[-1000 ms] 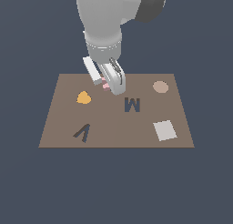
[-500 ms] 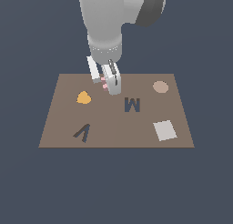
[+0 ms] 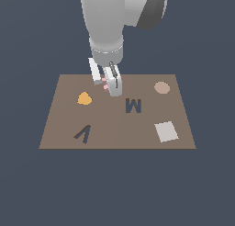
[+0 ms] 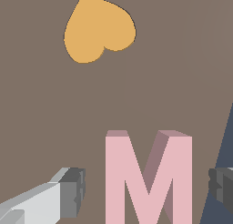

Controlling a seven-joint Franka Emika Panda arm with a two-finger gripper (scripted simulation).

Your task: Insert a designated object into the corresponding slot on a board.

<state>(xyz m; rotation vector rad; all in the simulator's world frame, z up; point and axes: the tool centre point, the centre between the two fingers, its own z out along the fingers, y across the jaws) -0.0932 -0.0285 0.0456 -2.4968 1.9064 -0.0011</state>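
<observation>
Gripper (image 3: pixel 109 84) hangs above the board (image 3: pixel 59 124), near its far edge. Fingers (image 4: pixel 73 191) stand either side of the pink M block (image 4: pixel 148 177) with a visible gap on each side; whether they grip it, cannot tell. Block sits between the jaws, apparently on the surface. M slot (image 3: pixel 133 105) empty, near the board's middle. Orange heart piece (image 3: pixel 84 98) close by. Judgement: pickup stage; carry, alignment and insertion remain.

No printed text, labels or brands appear. The only letter forms are shapes: a pink M-shaped block (image 4: pixel 148 177), plus a dark M-shaped cutout (image 3: pixel 133 105) and a dark V-shaped cutout (image 3: pixel 83 134) in the flat brown board (image 3: pixel 117 128).
</observation>
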